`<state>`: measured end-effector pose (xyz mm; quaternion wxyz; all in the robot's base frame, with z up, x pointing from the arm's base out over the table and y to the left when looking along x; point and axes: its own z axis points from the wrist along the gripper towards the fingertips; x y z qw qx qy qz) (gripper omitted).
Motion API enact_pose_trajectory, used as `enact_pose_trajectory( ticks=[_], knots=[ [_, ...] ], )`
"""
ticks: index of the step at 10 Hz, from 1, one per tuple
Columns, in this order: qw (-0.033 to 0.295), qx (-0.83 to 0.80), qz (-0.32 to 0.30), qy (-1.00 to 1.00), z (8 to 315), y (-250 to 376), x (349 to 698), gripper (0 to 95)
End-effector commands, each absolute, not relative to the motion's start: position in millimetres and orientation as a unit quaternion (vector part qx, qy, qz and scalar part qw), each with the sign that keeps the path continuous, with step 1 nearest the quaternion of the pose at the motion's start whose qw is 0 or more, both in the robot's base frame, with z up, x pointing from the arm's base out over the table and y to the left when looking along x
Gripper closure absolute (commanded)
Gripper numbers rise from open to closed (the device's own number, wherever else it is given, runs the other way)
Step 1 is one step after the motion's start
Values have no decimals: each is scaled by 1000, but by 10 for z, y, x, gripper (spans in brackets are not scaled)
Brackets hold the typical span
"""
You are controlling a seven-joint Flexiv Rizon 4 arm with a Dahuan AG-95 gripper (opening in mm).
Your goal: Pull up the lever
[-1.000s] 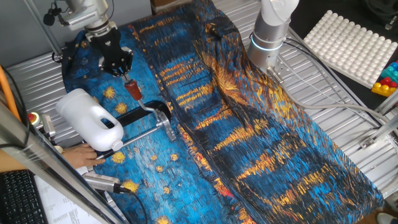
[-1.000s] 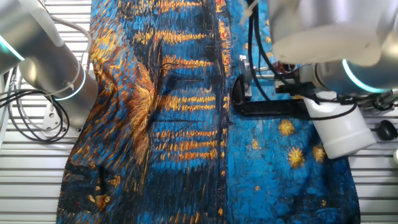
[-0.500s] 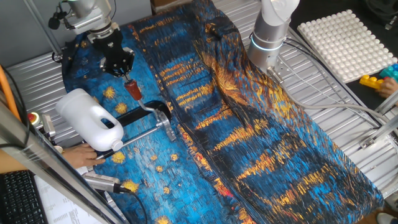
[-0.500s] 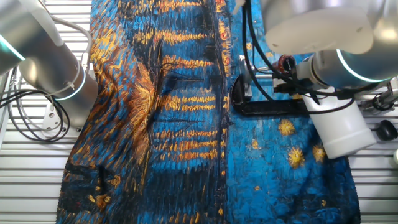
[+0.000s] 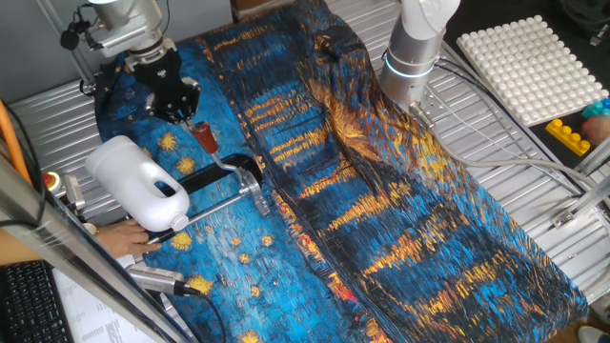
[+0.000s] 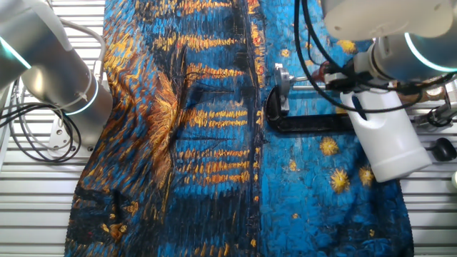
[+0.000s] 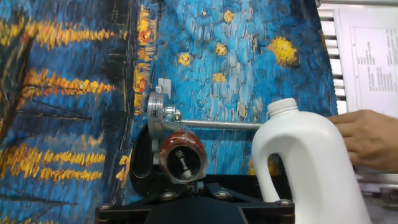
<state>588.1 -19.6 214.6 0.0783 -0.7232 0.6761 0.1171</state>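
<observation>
The lever [image 5: 203, 136] stands tilted upward from the black-and-silver clamp [image 5: 229, 171], its dark red sleeve at the top. My gripper [image 5: 184, 116] hangs just up and left of the sleeve, apart from it. In the hand view the sleeve's round end [image 7: 181, 157] faces the camera just beyond my gripper [image 7: 198, 185], whose jaws look closed together with nothing between them. In the other fixed view the clamp [image 6: 280, 93] shows beside my arm; the lever is mostly hidden there.
A white jug [image 5: 138, 181] lies by the clamp, and a person's hand [image 7: 367, 137] holds the clamp's end beside it. A silver rod [image 7: 217, 124] runs from the clamp toward the jug. A second arm's base [image 5: 410, 57] stands on the cloth. A white dimpled tray [image 5: 529, 62] sits far right.
My gripper has moved only slightly, still near the top of the red sleeve. The lever and jug have stayed where they were.
</observation>
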Motion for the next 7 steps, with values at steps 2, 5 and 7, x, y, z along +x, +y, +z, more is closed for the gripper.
enact_pose_trajectory(
  ticks=[2, 5, 7],
  knots=[
    [66, -717, 117, 684, 2054, -306, 5787, 950],
    [64, -722, 130, 677, 2049, -314, 5780, 950],
    [63, -720, 134, 678, 2055, -307, 5785, 950]
  ],
)
